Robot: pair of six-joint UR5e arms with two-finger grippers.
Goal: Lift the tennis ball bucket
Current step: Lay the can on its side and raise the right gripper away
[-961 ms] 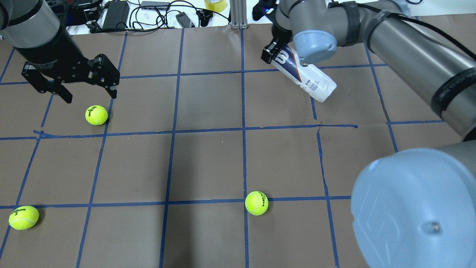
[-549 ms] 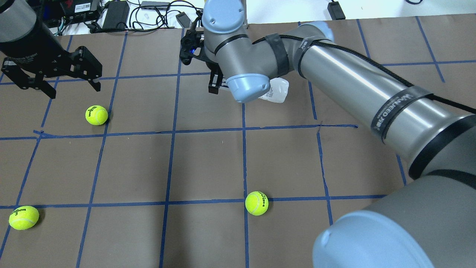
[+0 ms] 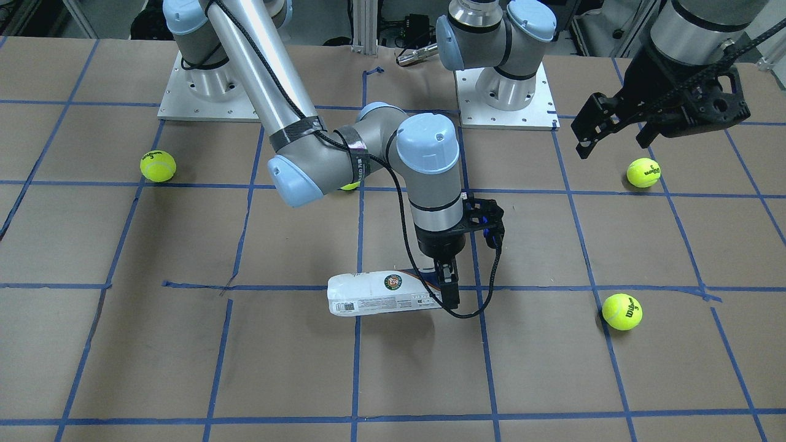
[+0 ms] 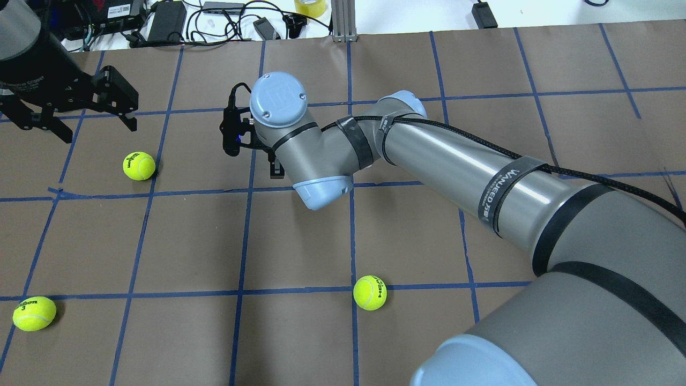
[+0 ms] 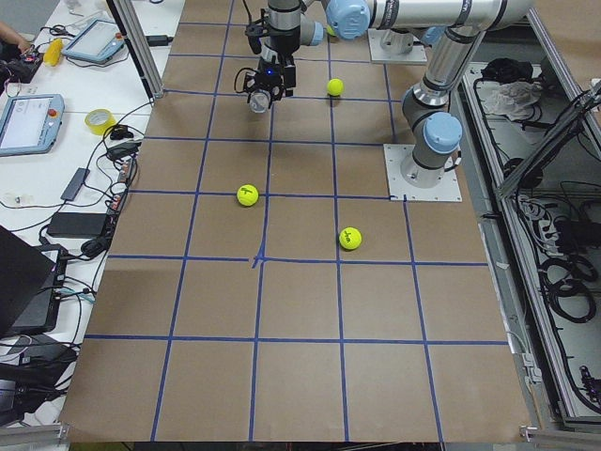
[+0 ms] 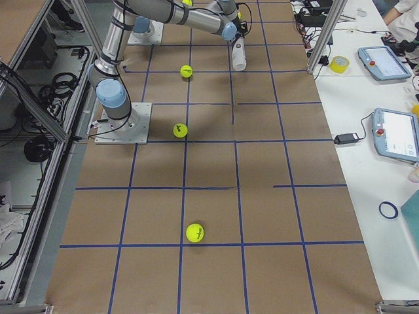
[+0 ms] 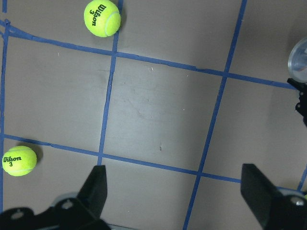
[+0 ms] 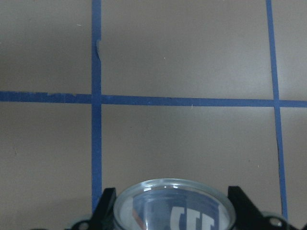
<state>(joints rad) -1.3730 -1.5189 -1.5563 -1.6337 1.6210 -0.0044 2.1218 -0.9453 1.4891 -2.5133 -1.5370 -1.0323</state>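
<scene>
Slippage is the risk: the right end effector (image 3: 447, 287) clamps only the rim end of the tennis ball bucket (image 3: 381, 295), level above the middle of the bench (image 3: 184, 356), so its free length could twist loose; the left end effector (image 3: 614, 132) gapes wide.

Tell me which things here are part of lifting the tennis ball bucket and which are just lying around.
Part of the job:
tennis ball bucket, gripped at one end
right gripper, shut on it

Just lying about:
tennis balls on the table
left gripper, open and empty
tape roll and cables beyond the table
</scene>
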